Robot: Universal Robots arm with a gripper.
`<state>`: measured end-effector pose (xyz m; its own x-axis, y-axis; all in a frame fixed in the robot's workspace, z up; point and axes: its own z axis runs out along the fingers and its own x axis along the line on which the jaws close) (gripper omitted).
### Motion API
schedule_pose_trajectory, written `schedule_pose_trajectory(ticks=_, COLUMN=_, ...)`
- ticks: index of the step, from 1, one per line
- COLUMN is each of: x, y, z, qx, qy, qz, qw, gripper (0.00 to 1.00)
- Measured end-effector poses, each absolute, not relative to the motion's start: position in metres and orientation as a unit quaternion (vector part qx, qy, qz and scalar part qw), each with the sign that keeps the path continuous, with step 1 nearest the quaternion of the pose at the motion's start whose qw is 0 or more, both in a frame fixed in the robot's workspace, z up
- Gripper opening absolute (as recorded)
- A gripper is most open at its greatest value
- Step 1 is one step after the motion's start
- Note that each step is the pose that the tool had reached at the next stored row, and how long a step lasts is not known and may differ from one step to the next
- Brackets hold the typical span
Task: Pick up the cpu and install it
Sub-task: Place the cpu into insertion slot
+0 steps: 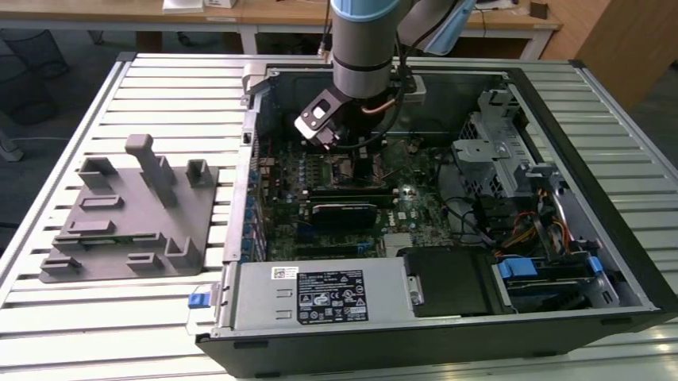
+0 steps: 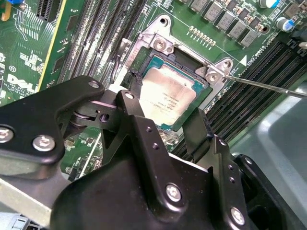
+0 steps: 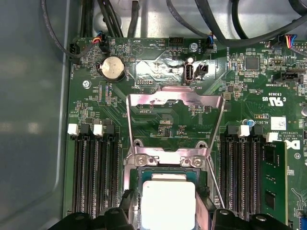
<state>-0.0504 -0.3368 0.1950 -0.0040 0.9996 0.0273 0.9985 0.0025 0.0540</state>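
The cpu [image 2: 165, 98] is a small square chip with a silver-grey top. It sits low over the metal-framed socket [image 2: 163, 45] on the green motherboard, between my black fingers [image 2: 130, 84]. My gripper [image 2: 163, 103] is part open around the cpu, one finger at each of two opposite edges. In the first wrist view the cpu [image 3: 168, 203] lies just below the socket's hinge bracket [image 3: 165, 160], with the load plate [image 3: 175, 98] swung open. In the exterior view my gripper [image 1: 348, 155] reaches down into the open computer case [image 1: 593, 159].
A thin socket lever [image 2: 268, 86] sticks out beside the socket. Memory slots [image 3: 93, 167] flank it on both sides, and one holds a memory stick [image 3: 273, 177]. Cables [image 3: 230, 28] hang above the board. A grey plastic holder block [image 1: 132, 214] rests on the slatted table at the exterior view's left.
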Motion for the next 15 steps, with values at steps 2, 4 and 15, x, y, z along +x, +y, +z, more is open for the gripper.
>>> schedule_pose_trajectory(ticks=2, x=-0.0504, y=-0.337, z=0.1953, qx=0.706, qy=0.708, qz=0.029, qw=0.009, gripper=0.6)
schedule_pose_trajectory(ticks=4, x=-0.0504, y=-0.3371, z=0.1972, qx=0.706, qy=0.708, qz=0.029, qw=0.009, gripper=0.6)
schedule_pose_trajectory(ticks=15, x=-0.0504, y=-0.3371, z=0.2028, qx=0.706, qy=0.708, qz=0.029, qw=0.009, gripper=0.6)
